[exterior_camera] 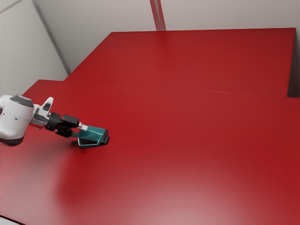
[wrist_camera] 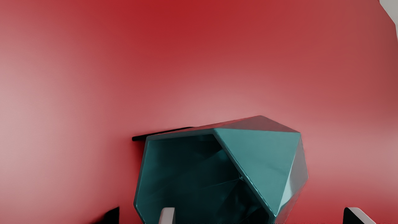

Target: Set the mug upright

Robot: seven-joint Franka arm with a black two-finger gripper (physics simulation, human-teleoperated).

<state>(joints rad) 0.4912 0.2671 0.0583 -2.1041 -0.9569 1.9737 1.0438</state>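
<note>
Wrist view: tipped teal mug (wrist_camera: 258, 152), shadowed interior (wrist_camera: 186, 174), pincer (exterior_camera: 80, 131) released, fingers apart.

Mug (exterior_camera: 96, 134): it is of teal colour, with flat, angular faces and a darker inside.
Pose: it lies on its side, the open mouth partly turned to my wrist camera.
Place: on the red worktop (exterior_camera: 187, 154), at my pincer (exterior_camera: 79, 131).

Before me I see a red table (exterior_camera: 197, 154), smooth and a little shiny, with a pale gleam on its near part and a thin seam crossing toward the far side. On it, to the exterior view's left, the teal mug (exterior_camera: 93, 135) is lying on its side, with its mouth toward me.
</note>
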